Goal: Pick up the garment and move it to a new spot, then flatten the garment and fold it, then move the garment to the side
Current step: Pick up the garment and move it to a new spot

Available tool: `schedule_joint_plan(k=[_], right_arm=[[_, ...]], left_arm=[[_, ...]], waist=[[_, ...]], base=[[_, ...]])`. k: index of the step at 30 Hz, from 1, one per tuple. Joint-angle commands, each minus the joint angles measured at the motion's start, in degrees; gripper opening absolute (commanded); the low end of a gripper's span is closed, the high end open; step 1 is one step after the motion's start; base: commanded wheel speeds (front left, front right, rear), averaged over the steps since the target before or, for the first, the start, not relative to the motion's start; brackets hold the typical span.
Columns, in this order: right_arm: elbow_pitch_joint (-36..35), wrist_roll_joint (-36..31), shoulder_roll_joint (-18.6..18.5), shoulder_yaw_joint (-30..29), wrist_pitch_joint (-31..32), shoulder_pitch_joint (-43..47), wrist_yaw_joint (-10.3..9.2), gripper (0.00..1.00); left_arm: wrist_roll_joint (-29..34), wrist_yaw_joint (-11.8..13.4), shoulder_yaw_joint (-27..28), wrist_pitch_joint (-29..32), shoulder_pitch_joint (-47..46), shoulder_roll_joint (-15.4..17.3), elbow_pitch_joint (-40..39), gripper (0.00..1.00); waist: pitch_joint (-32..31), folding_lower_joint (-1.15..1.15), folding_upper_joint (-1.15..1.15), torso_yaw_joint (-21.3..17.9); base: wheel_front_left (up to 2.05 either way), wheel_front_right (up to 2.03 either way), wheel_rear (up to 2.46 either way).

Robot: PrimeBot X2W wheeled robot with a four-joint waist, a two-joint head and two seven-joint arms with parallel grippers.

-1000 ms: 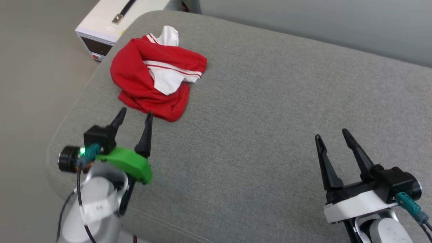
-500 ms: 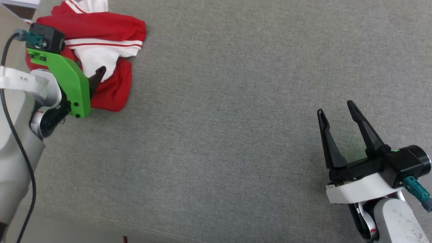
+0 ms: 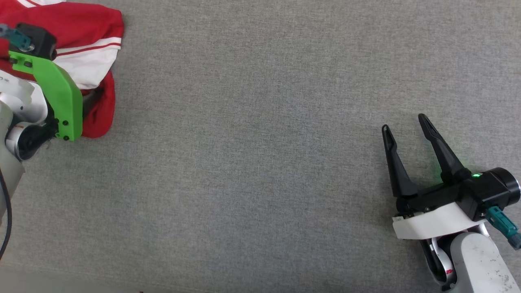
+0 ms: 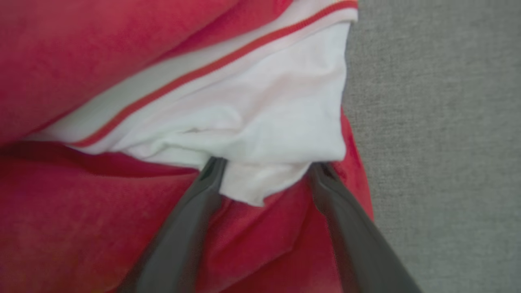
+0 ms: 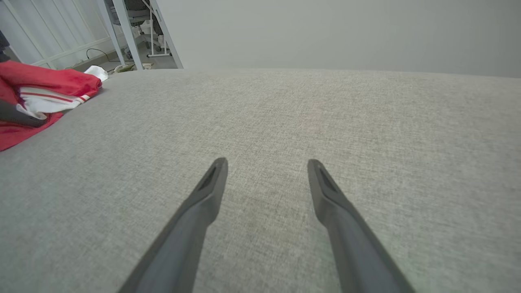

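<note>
While the garment (image 3: 81,20) lies crumpled at upper left, red around a white sleeve, left gripper (image 4: 266,165) and right gripper (image 3: 403,122) are released.

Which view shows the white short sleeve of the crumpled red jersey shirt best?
Left wrist view: the white sleeve sits large, central, at the open left pincer. Head view: partly hidden behind the green plastic mount. Right wrist view: small, far left.

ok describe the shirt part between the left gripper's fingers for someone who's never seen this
At the left of the grey cushion lies a crumpled red T-shirt. Between the fingers of the left gripper is the shirt's sleeve: white against the red body, with a red-striped hem.
</note>
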Motion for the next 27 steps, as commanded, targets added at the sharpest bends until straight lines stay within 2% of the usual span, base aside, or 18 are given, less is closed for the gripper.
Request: schedule_joint_plan(k=[1, 4, 11, 20, 27], right_arm=[[0.2, -0.6, 0.0, -0.1, -0.4, -0.9, -0.04, 1.0], [0.9, -0.6, 0.0, -0.7, -0.4, -0.7, -0.04, 1.0], [2.2, 0.0, 0.6, -1.6, -0.4, -0.5, -0.04, 1.0], [4.9, 1.5, 2.7, -4.3, -0.4, 2.0, -0.04, 1.0], [6.0, 2.0, 4.3, -6.1, -0.4, 4.0, -0.04, 1.0]], left_arm=[[-1.3, -0.2, -1.7, 0.0, 1.6, -0.8, 1.1, 0.0], [-2.9, -0.2, -2.7, -1.5, 1.9, -0.6, 1.3, 0.0], [-4.7, -0.2, -1.7, -10.9, 2.0, -0.8, 3.0, 0.0], [-0.2, 0.5, -1.0, -25.4, 1.8, 0.2, 0.0, 0.0], [4.9, 2.8, -2.4, -29.7, 1.0, 1.0, -7.2, 0.0]], waist=[[0.1, 0.0, -0.01, -0.2], [-0.9, 0.0, -0.01, 0.2], [-5.8, 0.0, -0.01, 0.9], [-15.9, 0.0, -0.01, 0.1], [-21.6, 0.0, -0.01, -1.7]], base=[[0.0, 0.0, 0.0], [0.0, 0.0, 0.0], [0.0, 0.0, 0.0], [0.0, 0.0, 0.0], [0.0, 0.0, 0.0]])
